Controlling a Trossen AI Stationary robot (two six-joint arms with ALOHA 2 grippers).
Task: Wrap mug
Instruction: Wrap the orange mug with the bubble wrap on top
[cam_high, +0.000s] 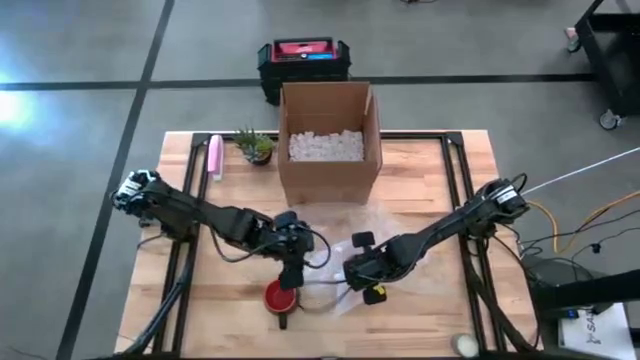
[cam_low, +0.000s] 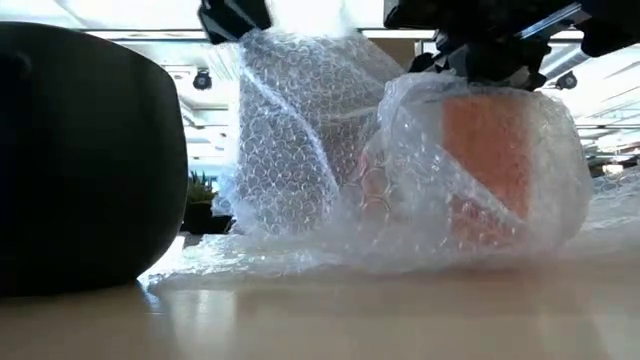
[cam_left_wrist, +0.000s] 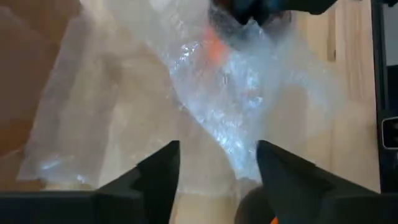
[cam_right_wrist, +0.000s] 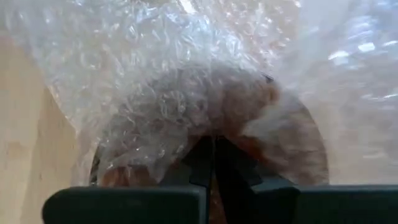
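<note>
A red ceramic mug (cam_low: 490, 160) sits near the wooden desk's (cam_high: 450, 200) front edge, partly swathed in a clear bubble-wrap sheet (cam_low: 300, 150). The left gripper (cam_left_wrist: 217, 165) hovers beside it, fingers spread apart. The right gripper (cam_right_wrist: 214, 162), fingers closed together, presses wrap against the mug. The job looks roughly half done: loose sheet remains unfolded towards the cardboard box (cam_high: 330, 140).
</note>
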